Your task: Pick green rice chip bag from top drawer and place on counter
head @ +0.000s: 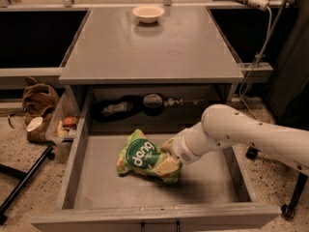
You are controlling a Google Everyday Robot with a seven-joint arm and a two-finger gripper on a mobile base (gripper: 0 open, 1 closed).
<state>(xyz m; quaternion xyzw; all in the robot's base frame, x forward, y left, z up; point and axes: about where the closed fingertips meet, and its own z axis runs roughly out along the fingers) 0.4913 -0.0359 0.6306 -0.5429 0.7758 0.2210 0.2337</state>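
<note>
Gripper: the gripper (167, 157) is down inside the top drawer (203, 185), at the end of the white arm (241, 132), which reaches in from the right side.
Fingers: the tan fingers (163, 166) are closing on the right end of the green rice chip bag (139, 154), one lying over its lower right corner. The grip looks deep, around the right part of the body and not just on the edge.
Bag position: near the middle of the drawer floor, a little left of centre, apart from every wall, with the "dang" circle facing up.
Key relation: the bag lies to the left of the fingers. Its long axis runs roughly across the drawer, left to right, so the hold is on one short end and most of the pouch hangs out beyond it.
Destination: the desk (154, 52) sits above and behind the drawer opening, so the lift has to go up and then back over the front edge.
On the desk: a small bowl (148, 12) stands near the far edge, well away from the near part.
Risk: I judge the crinkly pouch may droop or slip from an end grip on the way up.
</note>
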